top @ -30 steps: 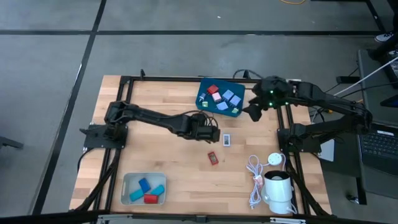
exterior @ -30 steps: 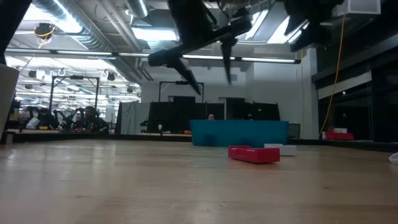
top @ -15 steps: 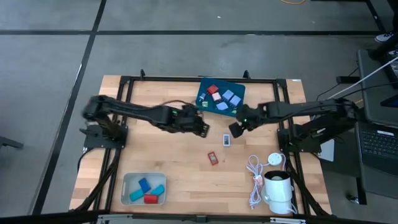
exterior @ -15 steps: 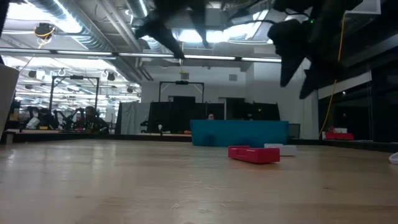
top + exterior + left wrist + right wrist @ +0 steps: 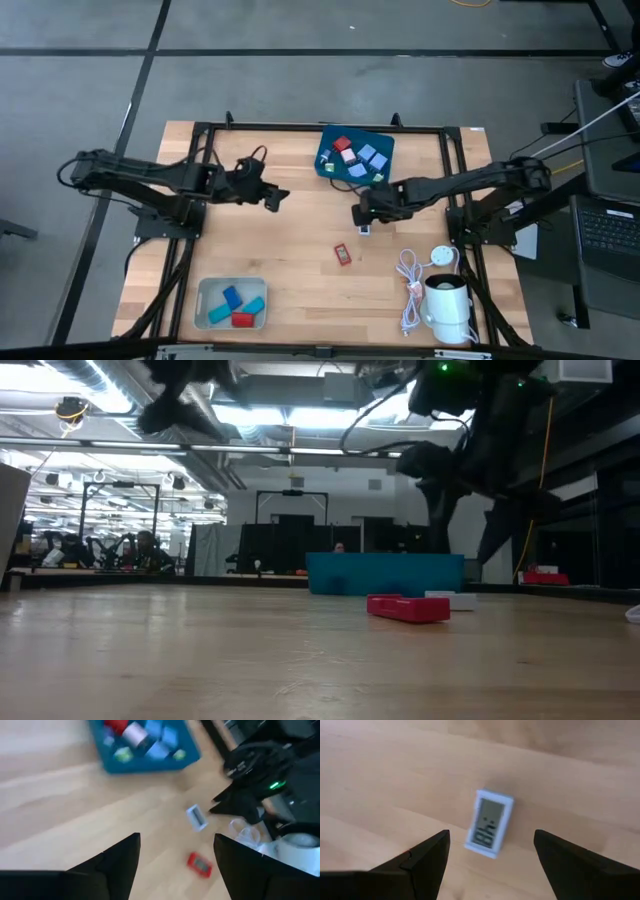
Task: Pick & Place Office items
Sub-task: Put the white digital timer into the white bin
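A white piece with a small grey screen (image 5: 489, 823) lies flat on the wood near the table's middle (image 5: 365, 229). My right gripper (image 5: 492, 857) hovers over it, open, pointing steeply down, a finger on either side and clear of it. A red piece (image 5: 343, 254) lies flat a little nearer the front edge. More office items fill a blue tray (image 5: 328, 160) at the far edge. My left gripper (image 5: 272, 197) hangs raised over the table's left half, open and empty.
A white bin (image 5: 204, 292) at the front left holds blue and red pieces. A coiled white cable (image 5: 409, 290) and a white cylinder (image 5: 447, 305) sit at the front right. Bare wood lies between the two arms.
My left gripper has drawn back from the table's middle toward the left edge and risen. My right gripper has swung in from beside the blue tray, rolled, and sunk over the white piece. The white and red pieces have stayed put.
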Robot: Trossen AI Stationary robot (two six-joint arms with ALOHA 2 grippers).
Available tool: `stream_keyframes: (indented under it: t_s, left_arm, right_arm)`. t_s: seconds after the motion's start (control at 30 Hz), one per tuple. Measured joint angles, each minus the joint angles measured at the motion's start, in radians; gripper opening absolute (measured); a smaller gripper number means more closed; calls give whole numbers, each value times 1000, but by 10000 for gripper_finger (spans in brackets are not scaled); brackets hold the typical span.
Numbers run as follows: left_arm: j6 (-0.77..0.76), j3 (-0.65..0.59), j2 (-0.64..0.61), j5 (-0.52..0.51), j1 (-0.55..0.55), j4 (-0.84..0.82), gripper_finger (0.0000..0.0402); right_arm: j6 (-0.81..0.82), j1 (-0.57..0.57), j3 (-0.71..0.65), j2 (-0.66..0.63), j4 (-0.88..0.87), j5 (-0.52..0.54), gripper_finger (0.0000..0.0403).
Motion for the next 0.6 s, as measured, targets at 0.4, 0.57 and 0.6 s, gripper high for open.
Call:
stream_keyframes:
  t_s: [0.4, 0.57, 0.6]
  left_arm:
    - [-37, -197, -6, 99, -13, 305, 218]
    - [-13, -199, -2, 110, -13, 303, 214]
    - [-13, -199, -2, 110, -13, 304, 214]
  right_arm:
    - [54, 24, 80, 132, -35, -49, 297]
    - [83, 53, 80, 171, -48, -67, 297]
    - [90, 59, 79, 175, -52, -68, 297]
